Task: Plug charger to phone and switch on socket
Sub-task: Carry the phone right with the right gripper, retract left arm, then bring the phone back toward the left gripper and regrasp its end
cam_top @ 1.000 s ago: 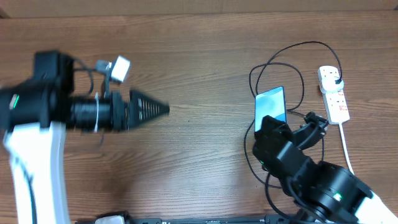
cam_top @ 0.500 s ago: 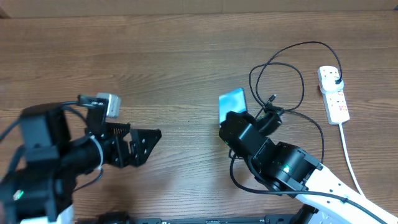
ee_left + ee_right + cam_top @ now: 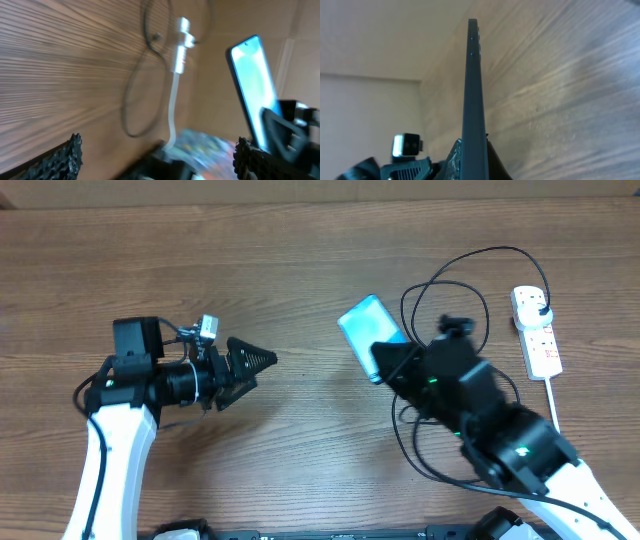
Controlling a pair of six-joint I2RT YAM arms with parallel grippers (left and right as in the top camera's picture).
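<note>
Phone [image 3: 365,327] clamped in right pincer [image 3: 388,360], charger [image 3: 497,248] looped beside socket [image 3: 538,332]

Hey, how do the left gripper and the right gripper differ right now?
The left gripper is open wide and empty; the right gripper is shut on the phone. The left gripper is over bare wood on the left half of the table; the right gripper is on the right half, by the looped charger cable and nearer the socket. Both are black and point toward the table's middle.
</note>
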